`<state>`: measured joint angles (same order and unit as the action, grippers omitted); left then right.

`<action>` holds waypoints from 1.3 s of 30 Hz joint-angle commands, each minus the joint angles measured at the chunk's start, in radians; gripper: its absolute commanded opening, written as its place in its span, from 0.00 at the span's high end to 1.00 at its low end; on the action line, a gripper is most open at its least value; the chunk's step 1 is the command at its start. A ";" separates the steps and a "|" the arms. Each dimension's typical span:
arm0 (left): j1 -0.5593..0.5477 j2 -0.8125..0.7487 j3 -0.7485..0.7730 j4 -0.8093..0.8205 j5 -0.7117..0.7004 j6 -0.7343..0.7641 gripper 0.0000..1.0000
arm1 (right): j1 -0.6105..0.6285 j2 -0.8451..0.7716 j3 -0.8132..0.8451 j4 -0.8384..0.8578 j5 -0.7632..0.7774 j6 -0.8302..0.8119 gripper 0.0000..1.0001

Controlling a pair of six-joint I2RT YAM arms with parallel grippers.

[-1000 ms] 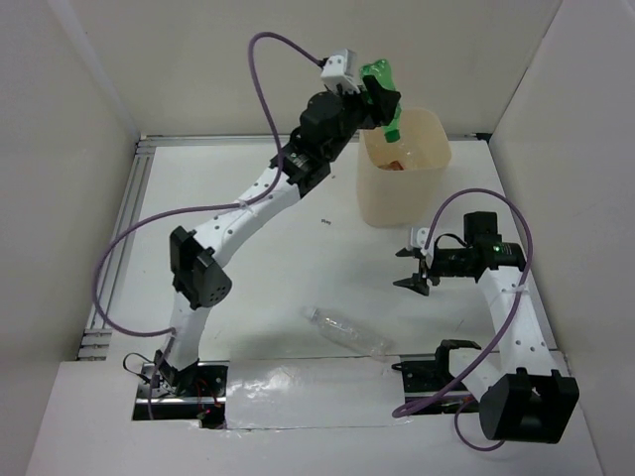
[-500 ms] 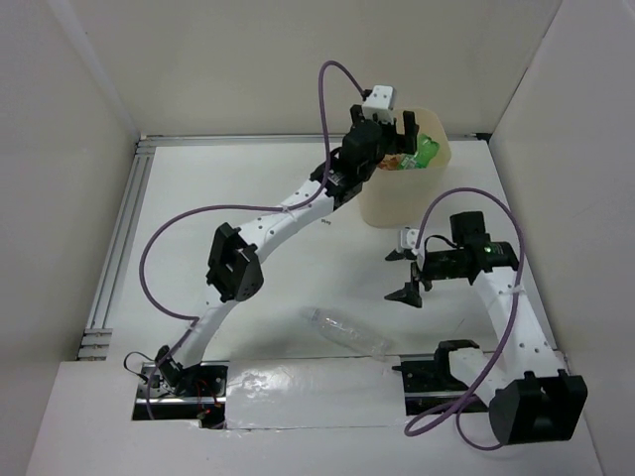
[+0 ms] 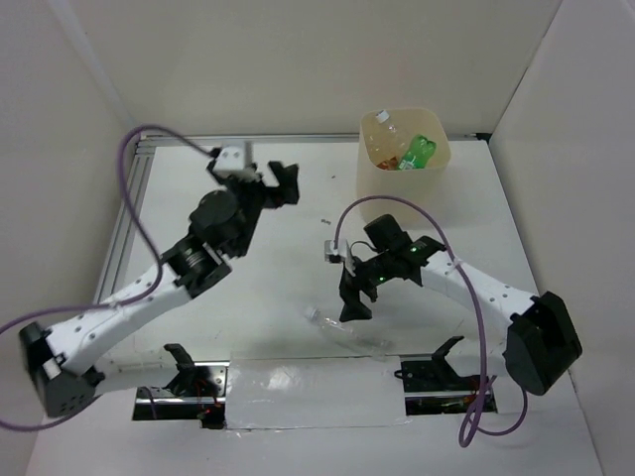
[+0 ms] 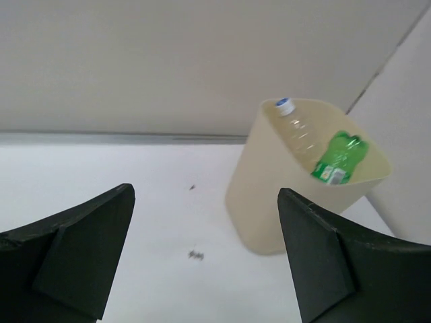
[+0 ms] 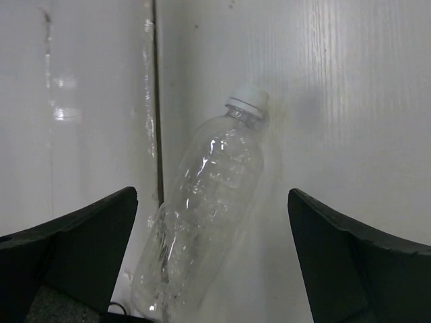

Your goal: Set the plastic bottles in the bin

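You are working on the only bottle showing outside the bin: the clear, ribbed plastic bottle with the white cap [image 5: 202, 215] is lying on its side on the white table [image 4: 101, 168], towards the arms' edge and well apart from the tall beige plastic bin [image 4: 259, 202]. Your right end effector [image 5: 212, 202] is hovering over it with its fingers spread wide, one on each side of the bottle, touching nothing. Next, I judge, you'll be lowering straight down and closing across the body — it looks thin and slick, so it may squirm or crumple. Your left end effector [image 4: 205, 198] is gaping wide and carrying nothing, facing the bin from well back.

Inside the bin a green plastic bottle [image 4: 339, 158] and a clear blue-capped bottle [image 4: 295, 128] are showing; whatever is lying beneath them is hidden, and a reddish patch [image 3: 390, 159] there is too small to name. The table bottle's base is running off the bottom of the right wrist view.
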<state>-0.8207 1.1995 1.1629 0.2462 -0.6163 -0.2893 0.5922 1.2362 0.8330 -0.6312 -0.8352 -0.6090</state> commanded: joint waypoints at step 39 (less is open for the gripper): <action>-0.175 -0.356 -0.522 -0.323 -0.175 -0.476 0.00 | -0.383 0.457 1.227 0.330 0.088 0.452 0.93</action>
<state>-0.9882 0.8387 0.6449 -0.1780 -0.8093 -0.7403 0.2733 1.6547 2.0747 -0.4789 -0.7094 -0.2985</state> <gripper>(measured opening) 1.001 0.564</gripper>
